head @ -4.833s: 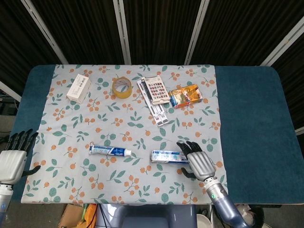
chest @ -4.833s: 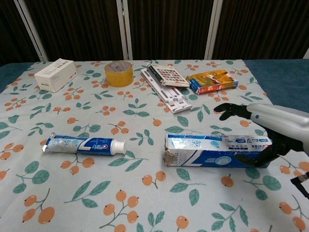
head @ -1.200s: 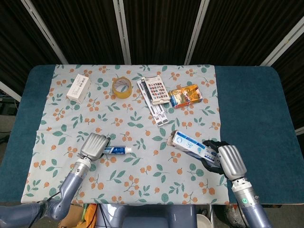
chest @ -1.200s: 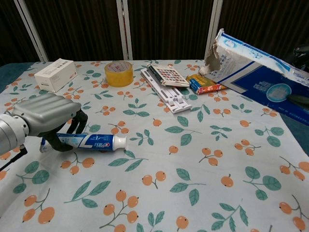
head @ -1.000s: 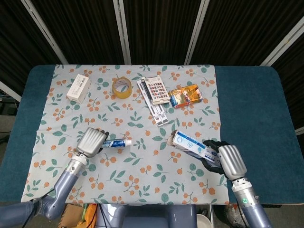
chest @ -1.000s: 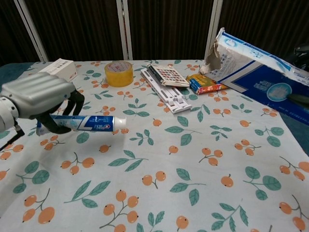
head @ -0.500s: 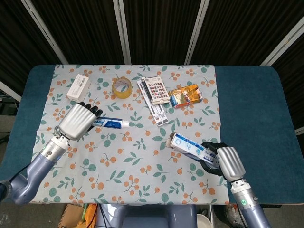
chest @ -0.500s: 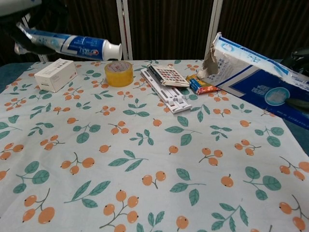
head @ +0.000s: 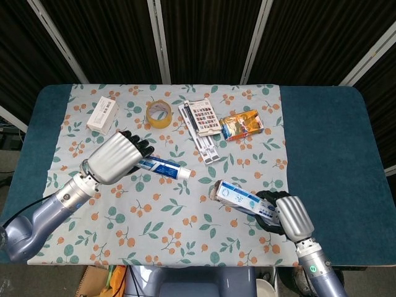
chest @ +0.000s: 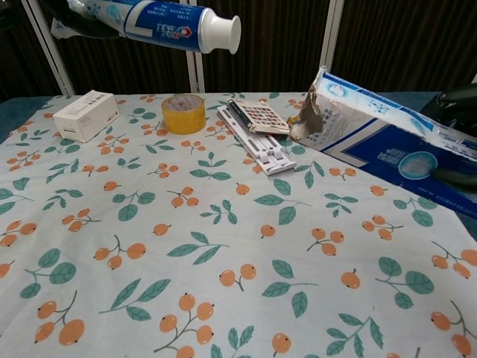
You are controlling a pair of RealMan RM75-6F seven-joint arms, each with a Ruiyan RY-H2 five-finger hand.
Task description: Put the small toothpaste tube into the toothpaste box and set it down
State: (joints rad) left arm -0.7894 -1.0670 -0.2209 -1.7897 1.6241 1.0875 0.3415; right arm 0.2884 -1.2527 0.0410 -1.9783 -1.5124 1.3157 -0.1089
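Note:
My left hand (head: 115, 158) holds the blue-and-white toothpaste tube (head: 163, 167) in the air, white cap pointing right toward the box. In the chest view the tube (chest: 168, 24) shows at the top left, high above the cloth. My right hand (head: 288, 216) grips the blue-and-white toothpaste box (head: 241, 199) by its near end, lifted and tilted. The box (chest: 387, 151) has its torn open mouth facing left toward the tube's cap, with a gap between them. Dark fingers (chest: 456, 101) of the right hand show at the chest view's right edge.
On the floral cloth (head: 167, 204) at the back lie a white carton (head: 103, 114), a yellow tape roll (head: 158, 113), a calculator with a white strip (head: 202, 124) and an orange packet (head: 242, 123). Blue table (head: 328, 142) extends to the right.
My left hand has lifted the tube, its cap still clear of the box mouth. The right hand raised the box.

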